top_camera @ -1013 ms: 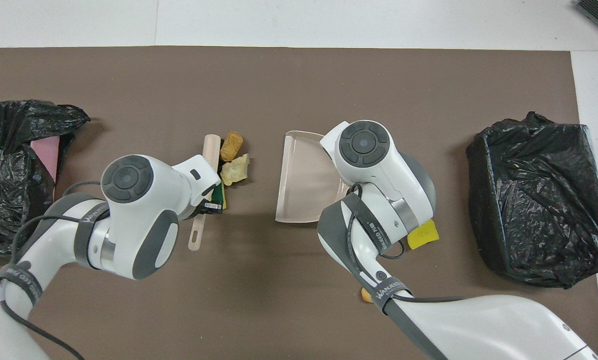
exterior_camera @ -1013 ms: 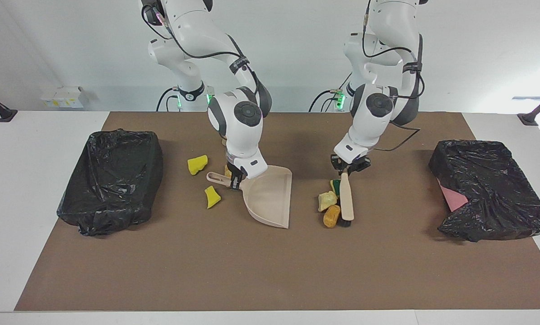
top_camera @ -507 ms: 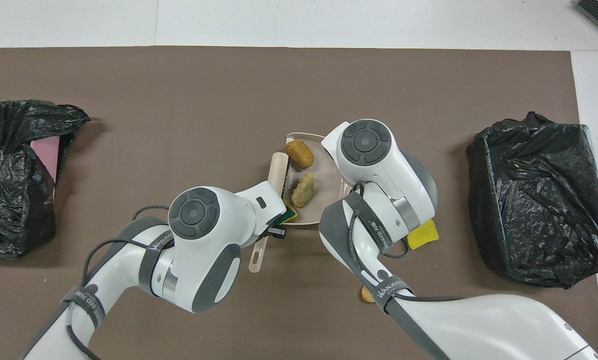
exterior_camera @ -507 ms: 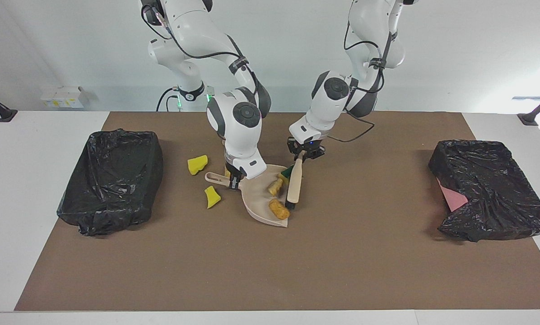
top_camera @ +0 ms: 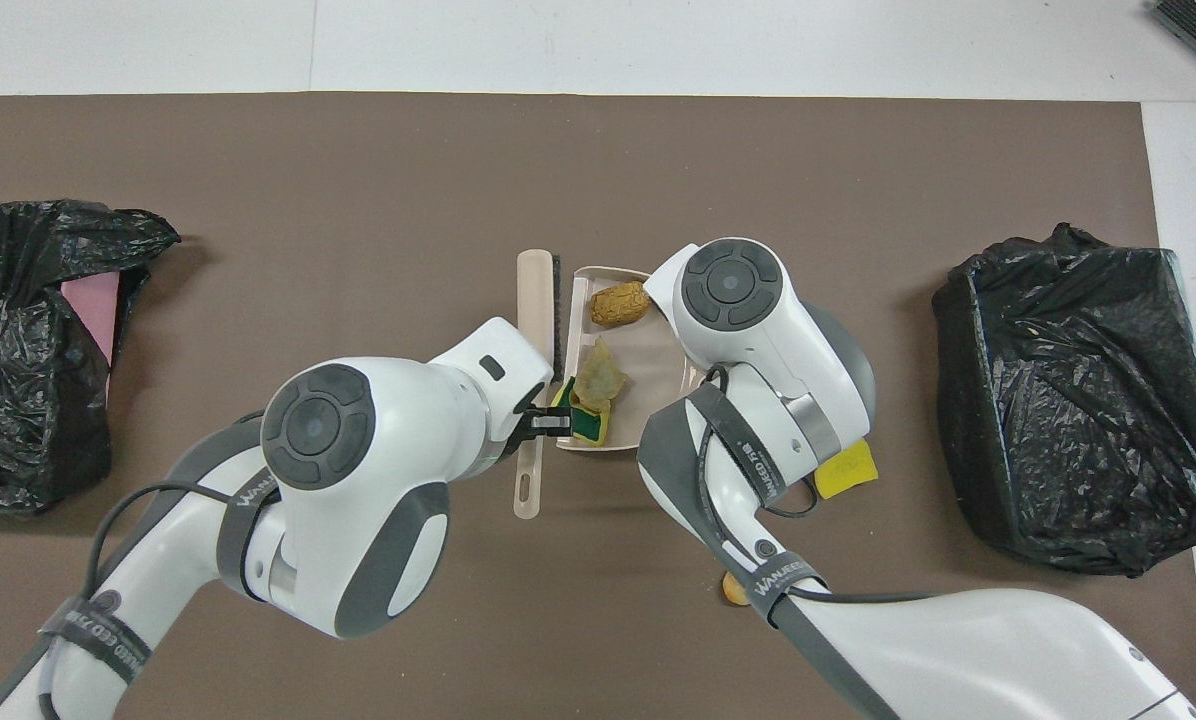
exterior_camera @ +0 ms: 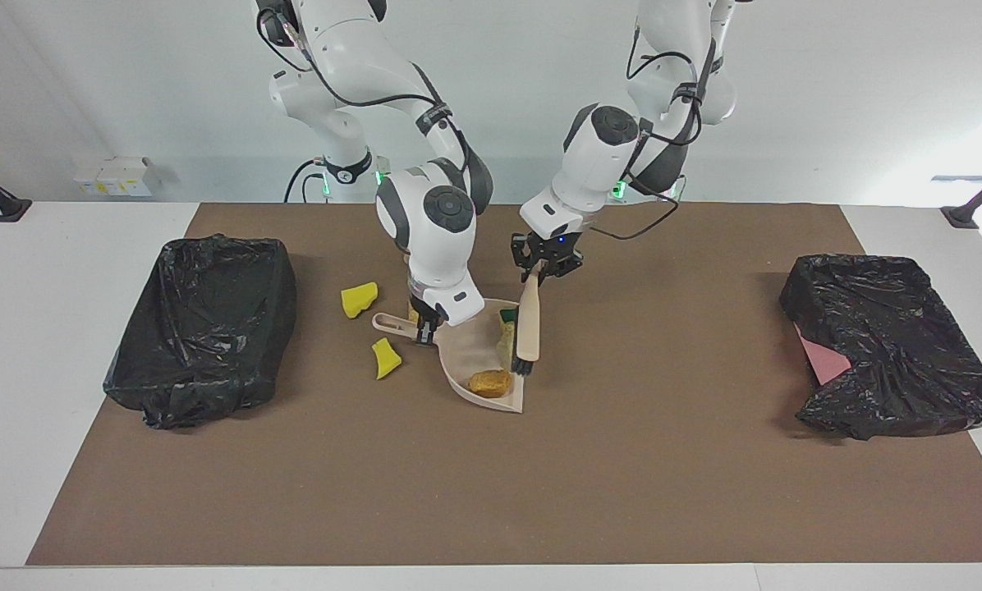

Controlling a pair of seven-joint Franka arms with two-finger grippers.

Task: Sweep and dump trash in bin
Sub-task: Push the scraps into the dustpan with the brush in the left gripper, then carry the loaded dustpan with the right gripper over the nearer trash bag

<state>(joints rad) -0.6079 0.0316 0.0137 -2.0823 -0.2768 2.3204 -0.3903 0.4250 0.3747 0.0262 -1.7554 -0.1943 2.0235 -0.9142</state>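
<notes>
My right gripper is shut on the handle of the beige dustpan, which rests on the brown mat; the pan also shows in the overhead view. My left gripper is shut on the handle of the beige brush, with its bristles raised above the pan's open lip. In the overhead view the brush shows along that lip. In the pan are a tan-orange piece, a pale piece and the yellow-and-green sponge. Two yellow foam chunks lie on the mat beside the pan's handle.
A black-bagged bin stands at the right arm's end of the mat, another at the left arm's end, with a pink patch showing. A small orange piece lies by the right arm, nearer the robots.
The left gripper swept the brush and three pieces from the mat into the dustpan, then lifted the brush above the pan's lip. The right gripper kept the pan still.
</notes>
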